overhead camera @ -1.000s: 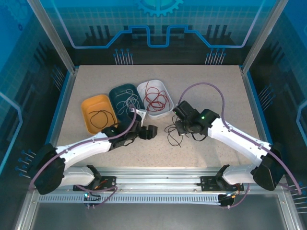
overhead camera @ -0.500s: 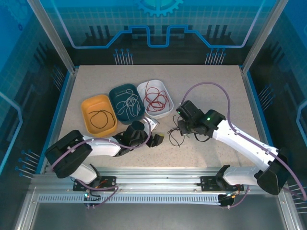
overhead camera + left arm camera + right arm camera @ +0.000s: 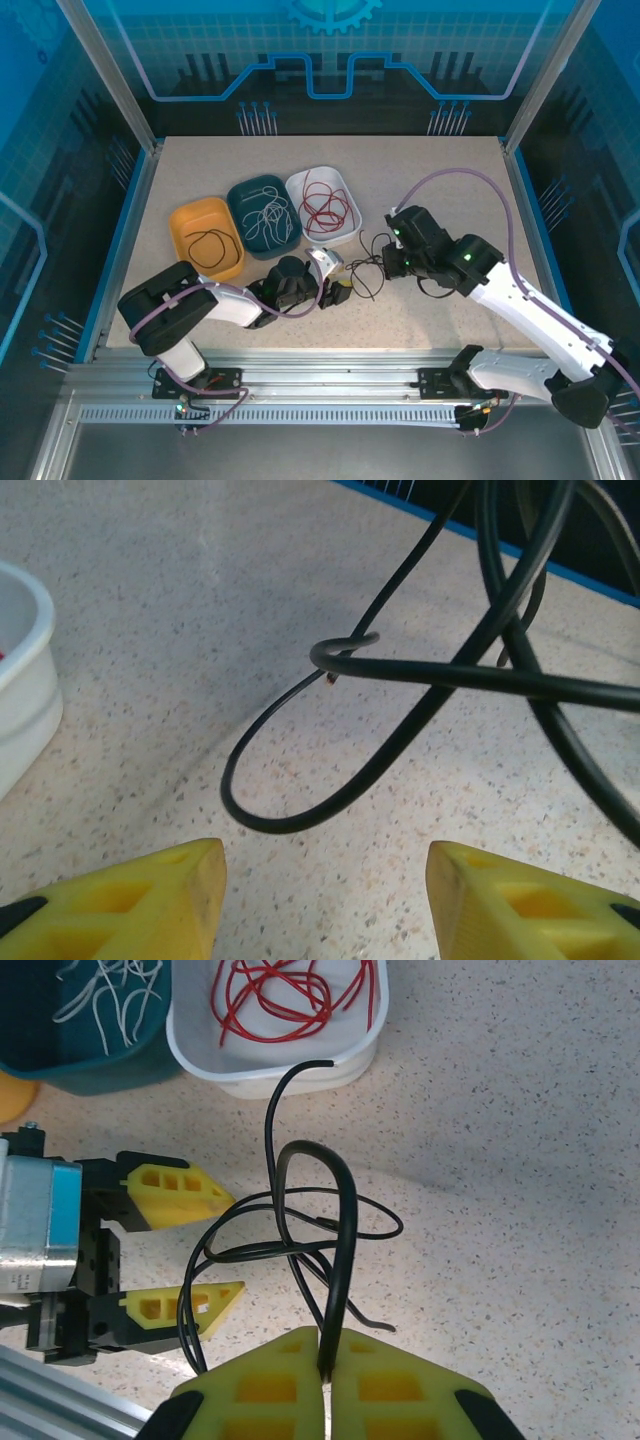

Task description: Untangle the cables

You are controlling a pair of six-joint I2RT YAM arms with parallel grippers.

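Observation:
A tangle of black cable (image 3: pixel 366 272) hangs over the speckled table between the two arms. My right gripper (image 3: pixel 327 1370) is shut on one loop of this black cable (image 3: pixel 341 1210), which hangs from the fingers and fans into several loops. My left gripper (image 3: pixel 325 900) sits low over the table, open, with bare table between its yellow fingers (image 3: pixel 160 900). A curved loop of the black cable (image 3: pixel 300 818) hangs just ahead of them, untouched. In the top view the left gripper (image 3: pixel 340 291) points right at the tangle and the right gripper (image 3: pixel 392 263) is beside it.
Three trays stand at the back left: an orange tray (image 3: pixel 182 222) with a black cable, a teal tray (image 3: pixel 240 192) with a white cable (image 3: pixel 100 990), and a white tray (image 3: pixel 270 1072) with a red cable (image 3: pixel 290 995). The white tray's wall (image 3: pixel 22 680) is close on the left gripper's left.
The left arm has swung right and slightly down toward the black tangle, and its jaws have narrowed. The right gripper has drawn up with the black cable.

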